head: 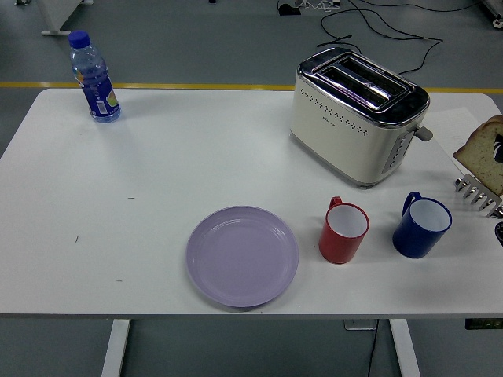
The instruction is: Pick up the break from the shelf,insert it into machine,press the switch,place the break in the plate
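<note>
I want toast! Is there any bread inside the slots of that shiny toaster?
No bread sticks out of the cream and chrome toaster; its two top slots look dark and empty, though their bottoms are hidden. A bread slice sits at the right edge, above a toast rack.

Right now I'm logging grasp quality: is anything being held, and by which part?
The bread slice is raised above the rack at the right edge, with something dark at its right side; the hand is cropped, so the hold cannot be told.

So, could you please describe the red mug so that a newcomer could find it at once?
Start at the cream toaster on the table's far right. In front of it stand two mugs; the red mug is the left one, between the purple plate and the blue mug.
</note>
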